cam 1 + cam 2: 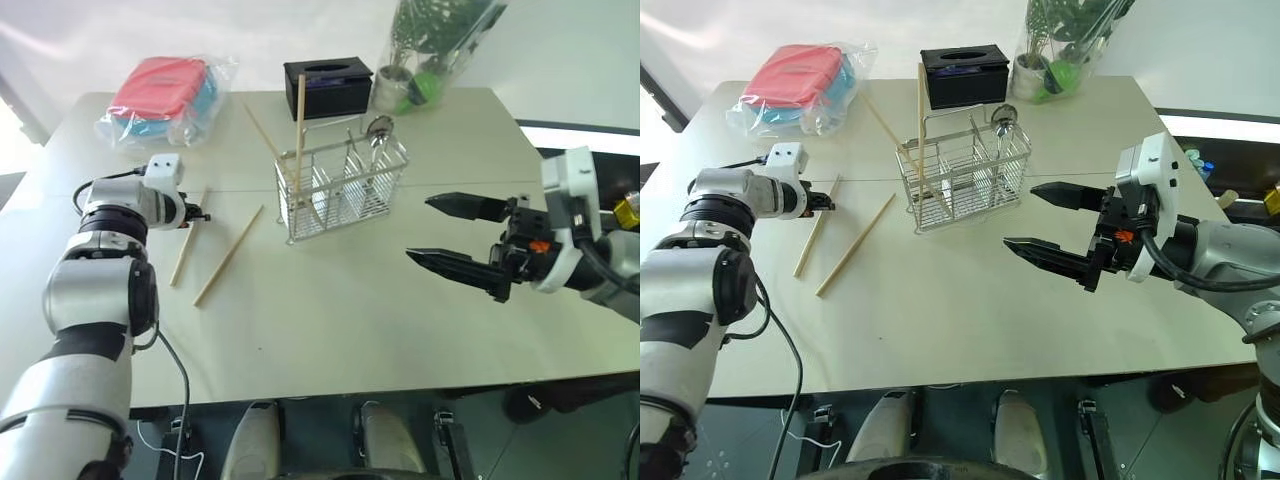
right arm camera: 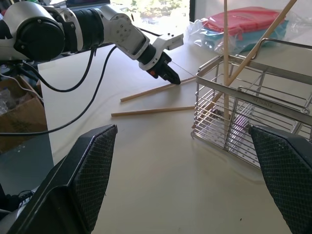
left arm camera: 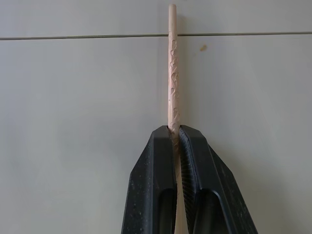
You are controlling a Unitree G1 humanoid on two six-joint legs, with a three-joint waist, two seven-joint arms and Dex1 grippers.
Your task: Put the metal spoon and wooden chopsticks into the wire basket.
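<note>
The wire basket (image 1: 342, 190) stands mid-table. In it are the metal spoon (image 1: 378, 127), bowl up at its right end, one wooden chopstick (image 1: 299, 115) standing upright and another (image 1: 264, 134) leaning to the back left. Two more chopsticks lie on the table left of the basket, one (image 1: 228, 255) free. My left gripper (image 1: 203, 215) is shut on the far end of the other (image 3: 172, 73), which lies low on the table. My right gripper (image 1: 420, 229) hovers open and level to the right of the basket, nothing between its fingers (image 2: 92, 170).
A black tissue box (image 1: 328, 85) sits behind the basket. A plastic bag with pink and blue items (image 1: 165, 95) lies at the back left, a wrapped plant (image 1: 430, 50) at the back right. The table's front edge (image 1: 400, 385) is near.
</note>
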